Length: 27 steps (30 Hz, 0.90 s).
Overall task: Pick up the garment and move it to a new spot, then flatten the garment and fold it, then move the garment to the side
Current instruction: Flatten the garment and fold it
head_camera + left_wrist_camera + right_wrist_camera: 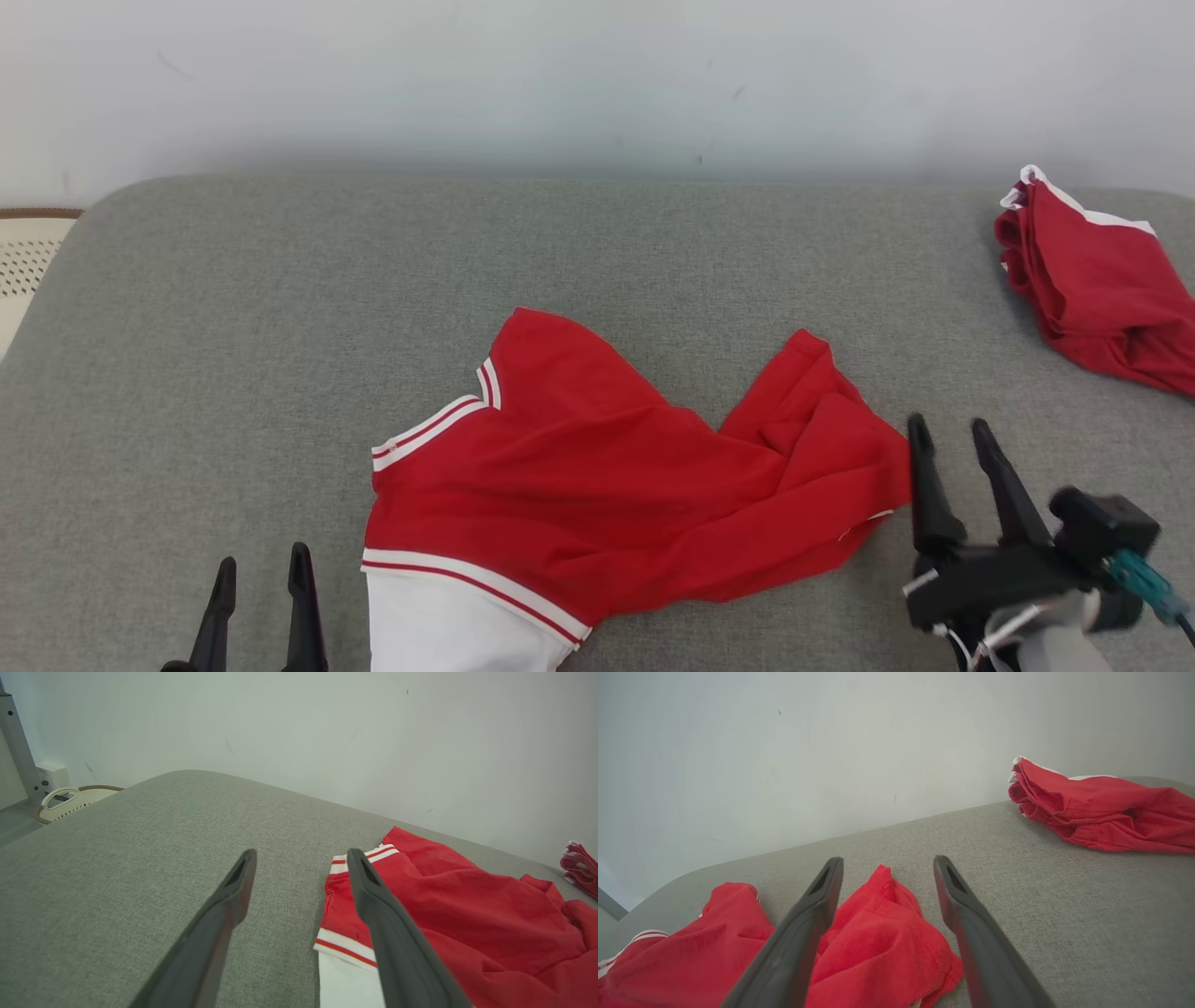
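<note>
Found the red garment (pixel 607 485) lying rumpled on the grey cloth-covered desk (pixel 233 327), close to the front edge and about midway between the left and right edges. Noted a white part with red-and-white stripes at its front left end, and a bunched red part at its right end.

Saw the left claw (pixel 262 557) at the front edge, to the left of the garment and apart from it, fingers spread and holding nothing. In the left wrist view, found this claw (pixel 301 854) above the bare desk, with one finger crossing in front of the striped hem of the garment (pixel 467 905).

Saw the right claw (pixel 948 423) just beside the right end of the garment, also spread apart and empty. Could not tell whether its nearer finger touched the cloth. In the right wrist view, found the claw (pixel 888 860) pointing over the bunched end of the garment (pixel 887 942).

Noticed a second red cloth (pixel 1092 280) heaped near the far right corner, well apart from the garment. Also noticed a pale basket (pixel 28 252) beyond the left edge and a plain white wall (pixel 597 84) behind the far edge.
</note>
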Available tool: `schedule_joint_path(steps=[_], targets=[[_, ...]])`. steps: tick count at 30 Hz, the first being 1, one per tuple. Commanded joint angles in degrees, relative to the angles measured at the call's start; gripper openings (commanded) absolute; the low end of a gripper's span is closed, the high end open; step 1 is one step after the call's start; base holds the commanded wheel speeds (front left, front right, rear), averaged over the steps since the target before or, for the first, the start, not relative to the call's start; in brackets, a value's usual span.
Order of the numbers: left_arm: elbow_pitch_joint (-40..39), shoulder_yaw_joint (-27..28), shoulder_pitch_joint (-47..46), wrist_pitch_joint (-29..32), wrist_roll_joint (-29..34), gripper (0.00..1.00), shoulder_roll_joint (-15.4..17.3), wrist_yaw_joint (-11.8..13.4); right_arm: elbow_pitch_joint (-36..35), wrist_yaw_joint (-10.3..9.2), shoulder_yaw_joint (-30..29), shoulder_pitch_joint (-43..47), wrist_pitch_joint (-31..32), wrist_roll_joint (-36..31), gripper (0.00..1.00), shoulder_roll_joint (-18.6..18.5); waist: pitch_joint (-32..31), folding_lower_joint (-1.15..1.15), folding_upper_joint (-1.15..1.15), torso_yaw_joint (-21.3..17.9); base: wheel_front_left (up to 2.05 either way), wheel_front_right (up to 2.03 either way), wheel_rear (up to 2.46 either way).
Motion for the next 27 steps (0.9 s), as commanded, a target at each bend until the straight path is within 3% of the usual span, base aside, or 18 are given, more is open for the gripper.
schedule_joint_path(steps=[1,11,27], targets=[[-0.2,0.0,0.8,-0.2,-0.2,1.0,0.0,0.3,-0.5,0.01,-0.9,1.7,-0.3,0.1,1.0,-0.4,0.1,0.0,0.0,-0.3,0.0,0.0,0.0],[-0.6,0.0,0.6,-0.2,-0.3,1.0,0.0,0.1,-1.7,0.01,-4.2,8.9,0.1,-0.8,1.0,-0.7,0.2,0.0,0.0,-0.6,0.0,0.0,0.0],[-2.2,0.1,2.6,-0.2,3.0,1.0,0.0,0.2,-6.7,0.01,-4.8,10.8,-0.5,-8.8,1.0,2.4,-2.7,0.0,0.0,-0.9,0.0,0.0,0.0]])
